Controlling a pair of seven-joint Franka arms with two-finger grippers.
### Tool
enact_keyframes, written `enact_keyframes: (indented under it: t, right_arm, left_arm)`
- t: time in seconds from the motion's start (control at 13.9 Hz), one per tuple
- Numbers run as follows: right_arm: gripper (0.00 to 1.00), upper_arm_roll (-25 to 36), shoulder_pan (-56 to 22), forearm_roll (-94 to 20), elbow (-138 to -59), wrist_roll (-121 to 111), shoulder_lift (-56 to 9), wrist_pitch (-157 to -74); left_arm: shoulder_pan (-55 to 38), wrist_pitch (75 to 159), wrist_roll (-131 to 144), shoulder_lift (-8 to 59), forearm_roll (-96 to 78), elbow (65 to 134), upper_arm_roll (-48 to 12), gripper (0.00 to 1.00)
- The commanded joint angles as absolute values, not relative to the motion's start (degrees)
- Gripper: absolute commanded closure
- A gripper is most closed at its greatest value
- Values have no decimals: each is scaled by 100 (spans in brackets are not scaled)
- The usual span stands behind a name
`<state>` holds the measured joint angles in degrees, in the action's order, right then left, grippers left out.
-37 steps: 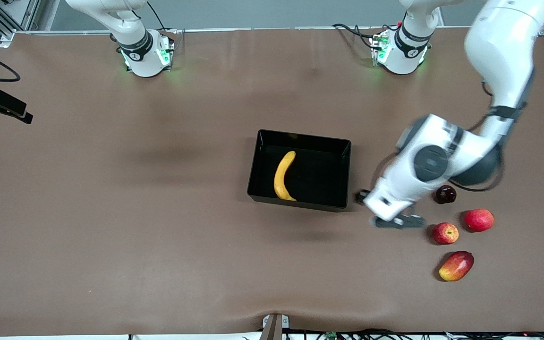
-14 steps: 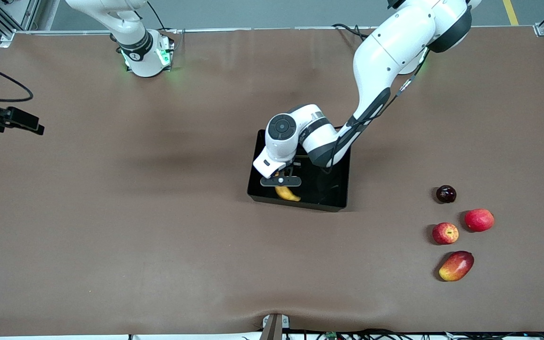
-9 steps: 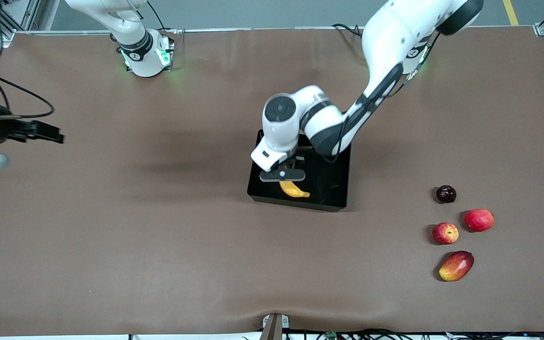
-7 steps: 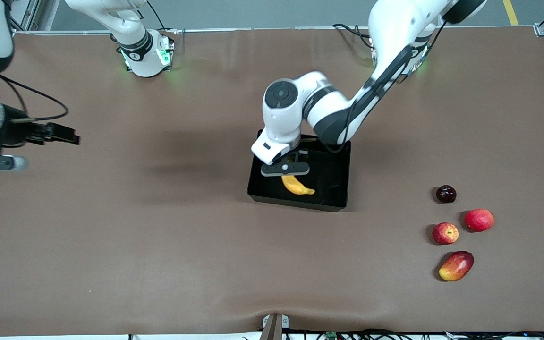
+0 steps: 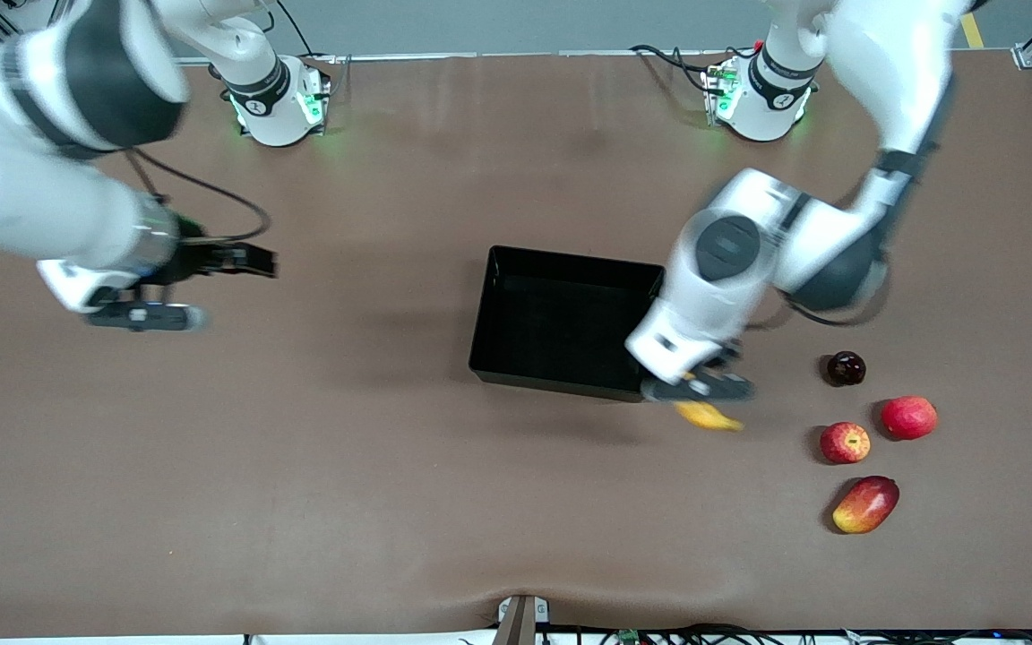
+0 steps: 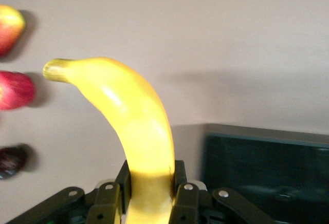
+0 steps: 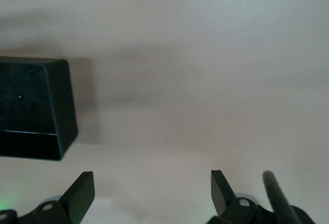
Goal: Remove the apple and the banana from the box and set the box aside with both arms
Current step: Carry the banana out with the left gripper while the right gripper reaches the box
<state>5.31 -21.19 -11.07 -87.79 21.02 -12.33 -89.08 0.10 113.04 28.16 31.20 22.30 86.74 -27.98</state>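
The yellow banana hangs in my left gripper, which is shut on it, over the table just off the corner of the black box toward the left arm's end. In the left wrist view the banana rises from between the fingers, with the box beside it. The box holds nothing. The speckled red apple rests on the table toward the left arm's end. My right gripper hovers open and empty over bare table toward the right arm's end; its wrist view shows the gripper and a box corner.
Around the apple lie a plain red fruit, a red-and-yellow mango nearer the front camera, and a small dark fruit farther from it. The brown table stretches wide between the box and the right arm's end.
My left gripper has lifted the banana out of the box and carried it past the box's corner toward the loose fruits. The right arm has swung in over the table toward the box.
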Motion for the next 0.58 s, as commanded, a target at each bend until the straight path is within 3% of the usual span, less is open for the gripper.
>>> enact_keyframes:
  t: [0.0, 0.5]
  right_arm:
    - [0, 580, -2635, -1353, -8719, 2793, -1616, -9271]
    - [0, 580, -3769, -1380, -8727, 3516, -2574, -10475]
  left_arm:
    - [543, 11495, 1840, 3260, 2206, 8745, -2857, 100]
    - [1099, 12602, 958, 4262, 2997, 8930, -2821, 100]
